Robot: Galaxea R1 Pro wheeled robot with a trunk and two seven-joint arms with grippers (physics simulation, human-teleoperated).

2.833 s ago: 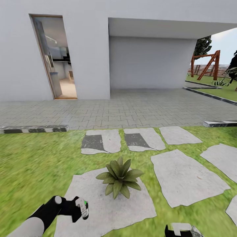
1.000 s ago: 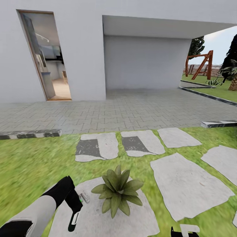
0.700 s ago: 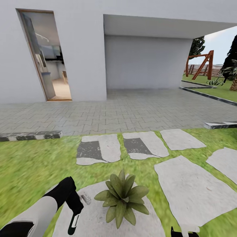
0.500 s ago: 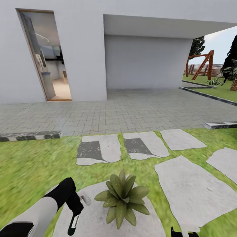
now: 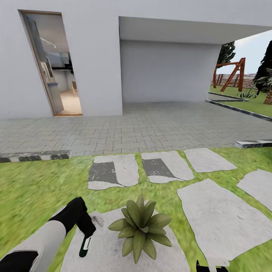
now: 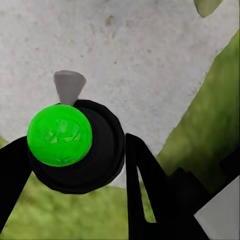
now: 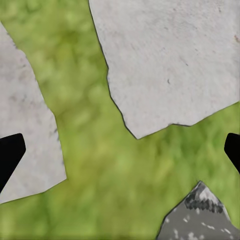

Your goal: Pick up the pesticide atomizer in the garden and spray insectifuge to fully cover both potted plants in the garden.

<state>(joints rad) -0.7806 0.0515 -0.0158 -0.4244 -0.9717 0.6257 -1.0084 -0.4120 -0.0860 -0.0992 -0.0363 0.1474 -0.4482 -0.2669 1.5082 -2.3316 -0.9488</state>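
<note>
One potted plant (image 5: 140, 226), a low rosette of olive-green leaves, sits on a grey stepping stone (image 5: 113, 253) in the garden lawn (image 5: 30, 189). My left gripper (image 5: 87, 231) hangs just left of it, shut on the pesticide atomizer (image 5: 96, 218). The left wrist view looks down on the atomizer (image 6: 75, 145): a black round body with a green top and a grey cone nozzle, clamped between the black fingers (image 6: 142, 180) over the stone. A leaf tip (image 6: 207, 5) shows at that picture's edge. My right gripper (image 7: 120, 150) is open over grass, and a bit of it (image 5: 209, 266) appears in the head view.
More stepping stones (image 5: 219, 219) lie to the right and ahead. Beyond them stretches a grey paved patio (image 5: 151, 132) with kerb pieces (image 5: 36, 155) at its edge, then a white house wall with an open doorway (image 5: 56, 75). A wooden frame (image 5: 230, 75) and a palm (image 5: 266, 88) stand far right.
My left gripper has lifted the atomizer slightly in the last half second. Over the longer span the camera shifted and the left arm turned downward beside the plant.
</note>
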